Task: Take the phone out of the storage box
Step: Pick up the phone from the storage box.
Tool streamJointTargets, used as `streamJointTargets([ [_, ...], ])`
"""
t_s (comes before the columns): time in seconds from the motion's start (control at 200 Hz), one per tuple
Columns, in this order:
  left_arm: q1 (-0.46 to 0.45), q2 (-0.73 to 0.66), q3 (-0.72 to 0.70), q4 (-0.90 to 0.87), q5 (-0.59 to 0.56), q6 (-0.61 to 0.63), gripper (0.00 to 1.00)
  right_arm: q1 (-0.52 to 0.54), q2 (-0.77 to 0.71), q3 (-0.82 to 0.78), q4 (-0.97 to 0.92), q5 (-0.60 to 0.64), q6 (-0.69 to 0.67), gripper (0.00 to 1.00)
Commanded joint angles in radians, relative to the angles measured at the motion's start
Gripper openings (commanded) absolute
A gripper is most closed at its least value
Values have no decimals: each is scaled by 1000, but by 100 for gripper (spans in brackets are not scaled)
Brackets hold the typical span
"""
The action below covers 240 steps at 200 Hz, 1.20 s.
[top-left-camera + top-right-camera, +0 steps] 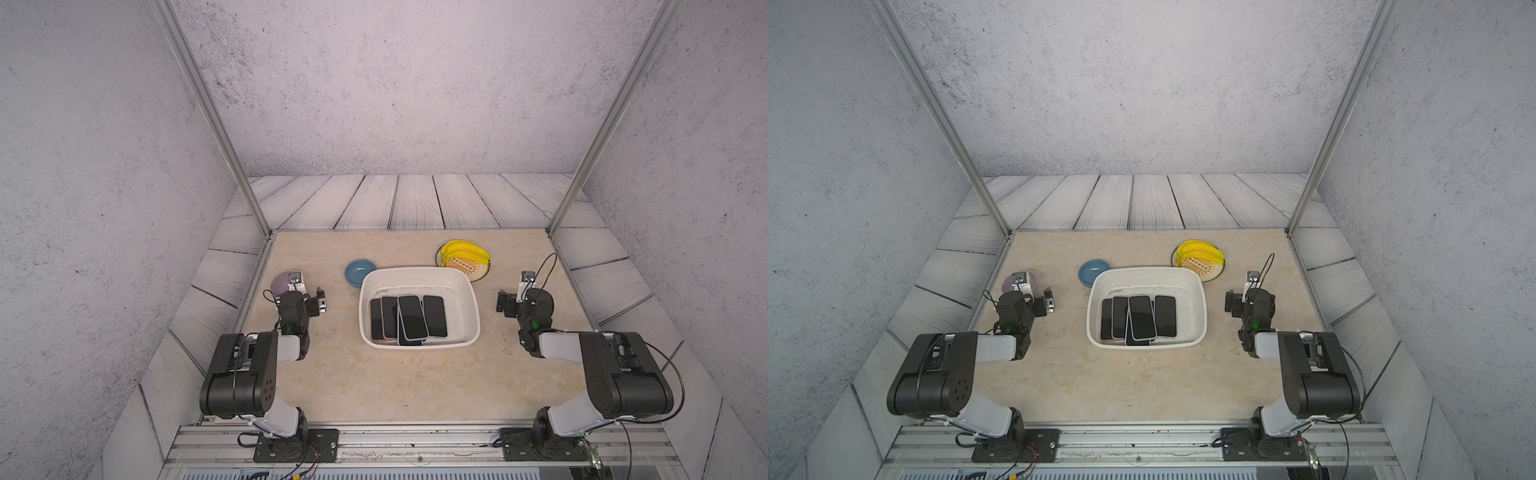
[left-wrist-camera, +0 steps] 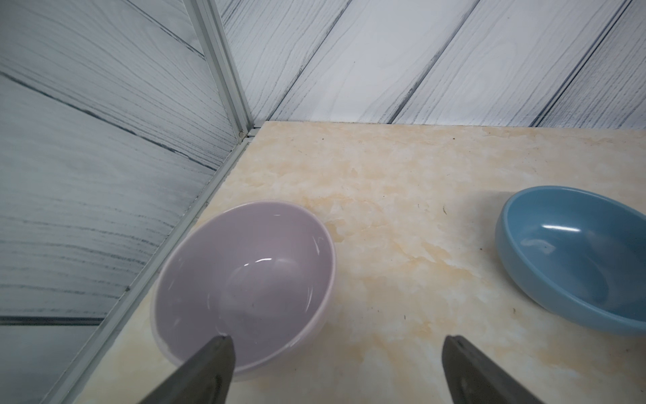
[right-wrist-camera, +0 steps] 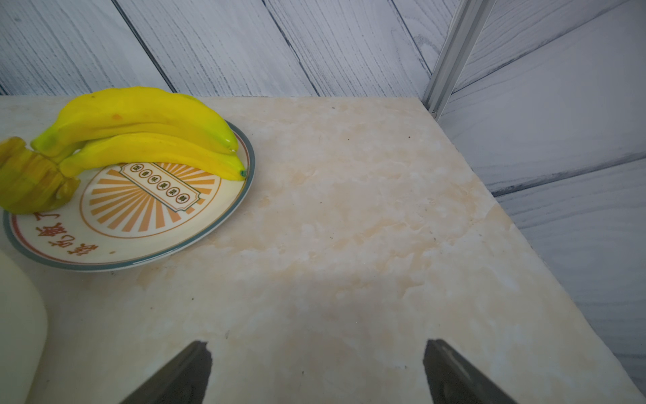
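Phones (image 1: 411, 316) piled in storage box (image 1: 415, 271); left gripper (image 2: 337, 339) and right gripper (image 3: 316, 342) both spread wide, holding nothing.

Your left gripper (image 2: 337, 337) stands wide open and holds nothing; your right gripper (image 3: 317, 342) is the same. Both point toward the back, well apart, one at each side.

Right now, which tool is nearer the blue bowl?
Left. The left tool sits close to the blue bowl, left of the storage box; the right tool is on the box's opposite side.
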Motion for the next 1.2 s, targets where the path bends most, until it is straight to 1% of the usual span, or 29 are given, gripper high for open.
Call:
streamJointTargets([
  [0.0,-4,7,-9,11,3,10,98,-3,-5,-6,16,-56,-24,100],
  [0.03,-5,6,-9,11,3,11,98,-3,-12,-11,21,-89,-41,100],
  [0.065,-4,7,-10,10,3,10,98,-2,-19,-21,26,-101,-45,100],
  [0.145,-4,3,-8,0,4,10,99,-3,-15,-36,58,-56,-24,100],
  [0.225,-4,4,-7,2,3,10,99,-4,2,5,2,-21,-7,100],
  [0.245,-4,8,-11,15,3,10,99,-3,5,19,-19,-28,-4,99],
  [0.33,-4,20,-14,48,0,15,98,-5,6,14,-7,-25,-3,100],
  [0.405,-1,23,-14,50,3,17,99,-23,1,20,-27,-66,1,99],
  [0.47,-3,13,-11,33,7,15,98,-23,-6,22,-23,-44,2,100],
  [0.51,0,-4,10,-21,8,10,99,-23,-26,41,-43,-14,10,100],
  [0.54,1,-20,27,-64,2,5,99,-23,-54,77,-143,8,20,100],
  [0.581,7,-53,86,-207,-21,-7,99,-23,-95,183,-356,54,65,99],
  [0.616,14,-71,180,-373,-22,-25,99,-23,-118,284,-562,76,120,100],
  [0.636,17,-74,243,-507,-29,-50,98,-23,-123,354,-677,78,142,100],
  [0.661,20,-76,331,-670,-43,-98,99,-23,-121,418,-764,70,167,100],
  [0.691,30,-77,429,-832,-16,-125,99,-24,-109,488,-849,61,213,100],
  [0.721,37,-82,492,-927,30,-141,99,-24,-90,551,-928,46,271,100],
  [0.756,40,-97,554,-1011,78,-160,99,-25,-58,636,-1033,-15,289,100],
  [0.816,41,-129,634,-1127,126,-209,99,-24,-1,791,-1190,-186,286,100],
  [0.871,41,-166,677,-1197,180,-251,99,-14,39,876,-1244,-325,325,100],
  [0.936,42,-216,708,-1265,266,-282,99,24,73,965,-1315,-405,364,100],
  [0.971,39,-236,732,-1327,303,-310,98,63,88,1020,-1374,-423,365,99],
  [1.011,37,-243,760,-1408,374,-336,98,117,110,1096,-1465,-429,346,100],
  [1.086,21,-255,777,-1516,489,-373,99,237,164,1243,-1680,-382,298,100],
  [1.141,-23,-285,753,-1562,504,-382,99,309,203,1331,-1826,-365,290,100],
  [1.196,-81,-326,720,-1596,489,-375,99,371,220,1361,-1925,-345,305,99],
])
